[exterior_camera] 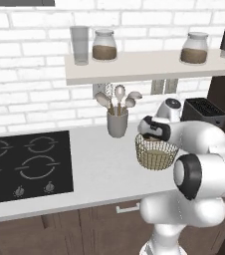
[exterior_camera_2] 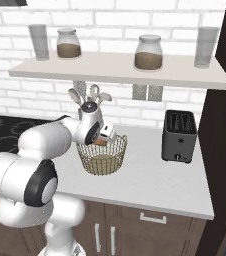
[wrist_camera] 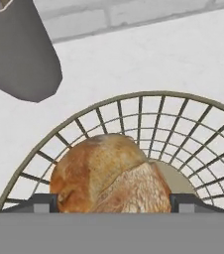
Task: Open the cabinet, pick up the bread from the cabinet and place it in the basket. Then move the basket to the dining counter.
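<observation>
Hand view: gripper clamped on the bread, one finger each side, right over the basket.

Holding the bun above the mesh bowl so I can drop it straight in, I reckon. Basket sits on the worktop betw. utensil cup & toaster, apart from both. Dining counter leg not yet begun.

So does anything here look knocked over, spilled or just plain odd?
Nothing stands out. The basket sits upright on the white worktop, the gripper holds the bread over it, and the jars on the shelf, the toaster and the utensil cup all stand straight.
</observation>
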Controlling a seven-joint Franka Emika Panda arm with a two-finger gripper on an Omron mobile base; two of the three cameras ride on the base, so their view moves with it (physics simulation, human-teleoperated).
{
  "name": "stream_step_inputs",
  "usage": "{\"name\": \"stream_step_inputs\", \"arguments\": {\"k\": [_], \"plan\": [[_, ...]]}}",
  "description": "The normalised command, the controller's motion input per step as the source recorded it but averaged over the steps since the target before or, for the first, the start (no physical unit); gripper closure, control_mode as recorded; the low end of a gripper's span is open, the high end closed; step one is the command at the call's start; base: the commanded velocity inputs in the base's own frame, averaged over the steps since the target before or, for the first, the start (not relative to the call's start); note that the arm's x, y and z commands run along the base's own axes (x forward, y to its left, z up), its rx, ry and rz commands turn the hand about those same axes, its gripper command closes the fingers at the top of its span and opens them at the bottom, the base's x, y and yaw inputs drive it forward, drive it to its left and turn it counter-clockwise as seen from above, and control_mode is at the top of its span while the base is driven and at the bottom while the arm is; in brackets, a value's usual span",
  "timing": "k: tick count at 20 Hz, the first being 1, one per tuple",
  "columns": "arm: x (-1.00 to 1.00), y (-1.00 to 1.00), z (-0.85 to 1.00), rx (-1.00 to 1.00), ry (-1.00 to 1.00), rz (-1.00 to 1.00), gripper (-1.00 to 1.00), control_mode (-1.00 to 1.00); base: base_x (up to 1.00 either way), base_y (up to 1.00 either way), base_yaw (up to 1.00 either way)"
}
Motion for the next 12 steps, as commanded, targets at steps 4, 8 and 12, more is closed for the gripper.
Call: {"name": "stream_step_inputs", "arguments": {"k": [4, 8, 12], "plan": [[0.43, -0.15, -0.46, 0.0, 0.07, 0.0, 1.0, -1.0, 0.0, 0.0, 0.0], [0.26, -0.09, -0.49, 0.0, 0.07, 0.0, 1.0, -1.0, 0.0, 0.0, 0.0], [0.06, -0.04, -0.52, 0.0, 0.05, 0.0, 1.0, -1.0, 0.0, 0.0, 0.0]]}}
